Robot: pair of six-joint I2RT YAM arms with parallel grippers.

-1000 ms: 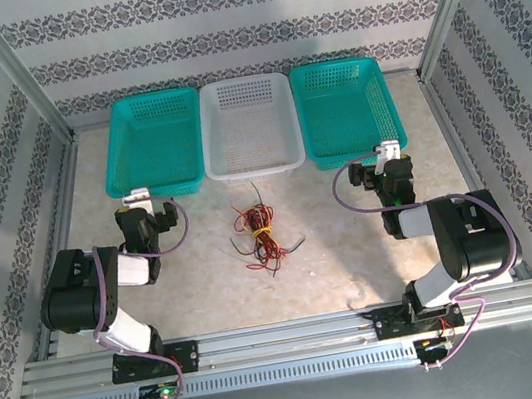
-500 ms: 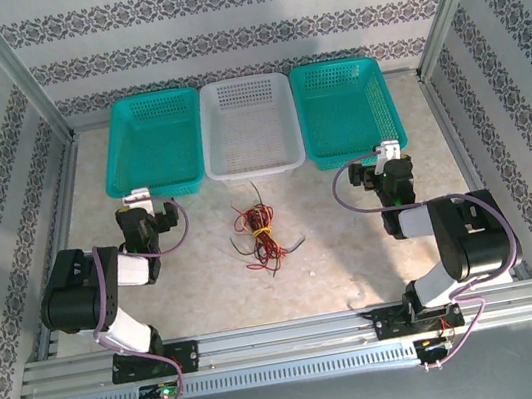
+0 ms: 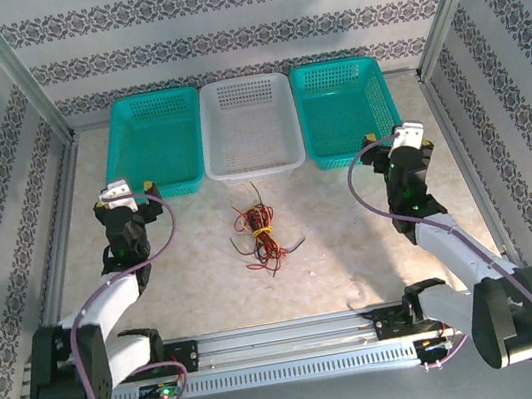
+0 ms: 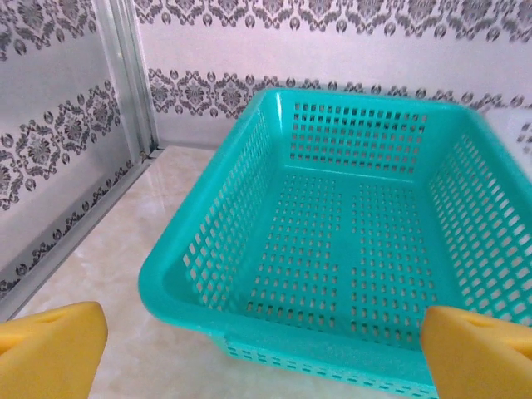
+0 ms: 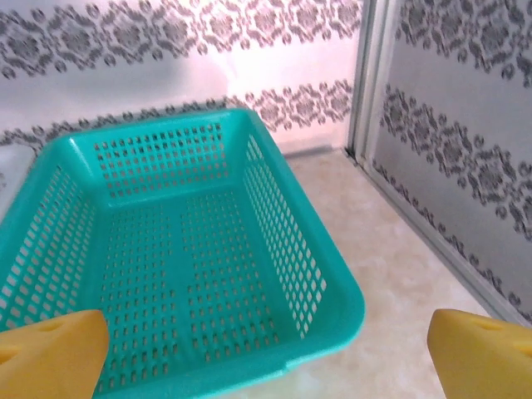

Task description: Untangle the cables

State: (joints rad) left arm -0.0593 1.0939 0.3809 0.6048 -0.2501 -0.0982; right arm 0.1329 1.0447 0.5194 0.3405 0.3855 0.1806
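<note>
Red, black and yellow cables (image 3: 261, 233): one tangle, mid surface (image 3: 346, 258), long axis near-to-far, between the tools. Left tool (image 3: 126, 193) seemingly nearer; right tool (image 3: 406, 137) opposite. Both wide open, empty.

Table (image 3: 345, 248) bearing baskets (image 3: 249, 131), cables (image 3: 260, 231)

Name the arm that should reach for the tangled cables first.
Right, though the left gripper sits a little nearer the cables than the right gripper. Both are open, hold nothing and point away from them, so either would have to turn inward.
</note>
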